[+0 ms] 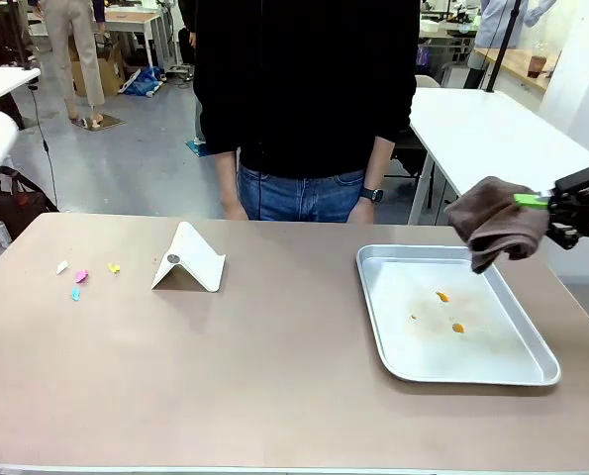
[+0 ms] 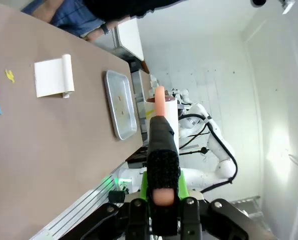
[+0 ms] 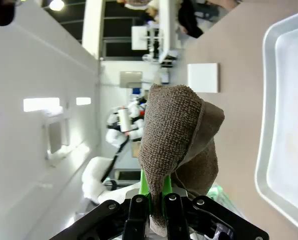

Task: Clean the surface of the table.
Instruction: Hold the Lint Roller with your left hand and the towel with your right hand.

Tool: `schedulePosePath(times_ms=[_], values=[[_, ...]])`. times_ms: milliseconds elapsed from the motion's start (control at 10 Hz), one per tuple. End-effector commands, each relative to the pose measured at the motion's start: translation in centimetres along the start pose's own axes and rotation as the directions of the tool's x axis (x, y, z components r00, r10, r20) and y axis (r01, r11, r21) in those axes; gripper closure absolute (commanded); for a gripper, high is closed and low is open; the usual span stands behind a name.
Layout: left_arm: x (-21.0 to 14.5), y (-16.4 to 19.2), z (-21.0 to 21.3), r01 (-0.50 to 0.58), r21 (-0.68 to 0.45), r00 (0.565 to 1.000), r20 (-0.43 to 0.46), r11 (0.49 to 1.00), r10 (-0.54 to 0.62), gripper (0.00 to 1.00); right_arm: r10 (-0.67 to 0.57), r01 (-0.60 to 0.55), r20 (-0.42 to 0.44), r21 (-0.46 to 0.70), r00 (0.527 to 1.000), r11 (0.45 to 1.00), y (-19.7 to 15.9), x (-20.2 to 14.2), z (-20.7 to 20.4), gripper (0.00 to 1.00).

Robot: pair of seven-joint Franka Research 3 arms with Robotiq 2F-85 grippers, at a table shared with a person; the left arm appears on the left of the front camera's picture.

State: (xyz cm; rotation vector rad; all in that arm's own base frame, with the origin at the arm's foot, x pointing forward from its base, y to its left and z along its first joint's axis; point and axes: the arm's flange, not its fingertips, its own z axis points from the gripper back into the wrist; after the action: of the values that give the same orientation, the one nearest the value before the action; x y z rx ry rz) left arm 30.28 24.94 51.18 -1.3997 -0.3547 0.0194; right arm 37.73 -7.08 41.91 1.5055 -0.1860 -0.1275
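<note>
The surface (image 1: pixel 274 386) runs across the whole front view, beige-brown with a pale edge, and we can see it is not clean. Near its left end four small scraps lie close together: a white scrap (image 1: pixel 62 266), a pink scrap (image 1: pixel 81 276), a yellow scrap (image 1: pixel 114 267) and a blue scrap (image 1: pixel 76 293). Just to their right a white folded card (image 1: pixel 188 259) stands like a little tent. Toward the right end a metal tray (image 1: pixel 375 317) lies flat on the surface, with two orange crumbs (image 1: pixel 441 296) and some faint smears in it.

Our right claw (image 1: pixel 534 203) comes in at the right edge, raised off the surface and pinching a brown cloth (image 1: pixel 494 223). The cloth hangs bunched from the claw by the tray's far right corner; we cannot tell whether its lowest fold touches the tray's rim. In the right wrist view the cloth rises from between the green pads and droops to one side.

Our left claw (image 2: pixel 163 180) shows in its own wrist view, pressed together on a black tool (image 2: pixel 161 145) with a rough patch and a peach tip. The tool sticks out along the fingers. The claw is held up, well apart from the surface.

A person (image 1: pixel 304 99) in a dark top and jeans stands at the middle of the far side, hands down by the edge.
</note>
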Motion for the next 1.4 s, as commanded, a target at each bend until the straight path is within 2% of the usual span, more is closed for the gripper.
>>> schedulePosePath(times_ms=[0, 300, 500, 600, 1300], values=[[0.4, 2.5, 2.8, 0.067, -0.020, 0.996, -0.058, 0.998, -0.068, 1.00, -0.045, 0.045, -0.004, 0.077, 0.999, 0.996, 1.2, -1.8, 1.0, 1.00], [0.1, 4.2, 2.5, 0.095, 0.063, 0.984, -0.158, 0.993, -0.084, 1.00, -0.031, 0.030, 0.007, 0.087, 1.000, 0.996, 1.8, -2.7, 1.2, 1.00], [1.5, 4.8, 2.4, 0.060, 0.081, 0.995, -0.090, 0.995, -0.053, 1.00, -0.031, 0.029, 0.048, 0.039, 0.998, 0.999, 1.1, -2.8, 0.1, 1.00], [0.4, 4.9, 2.4, 0.066, 0.062, 0.990, -0.133, 0.996, -0.057, 1.00, -0.023, 0.023, -0.002, 0.072, 1.000, 0.997, 1.3, -2.3, 1.4, 1.00], [0.4, 4.9, 2.4, 0.066, 0.062, 0.990, -0.133, 0.996, -0.057, 1.00, -0.023, 0.023, -0.002, 0.072, 1.000, 0.997, 1.3, -2.3, 1.4, 1.00]])
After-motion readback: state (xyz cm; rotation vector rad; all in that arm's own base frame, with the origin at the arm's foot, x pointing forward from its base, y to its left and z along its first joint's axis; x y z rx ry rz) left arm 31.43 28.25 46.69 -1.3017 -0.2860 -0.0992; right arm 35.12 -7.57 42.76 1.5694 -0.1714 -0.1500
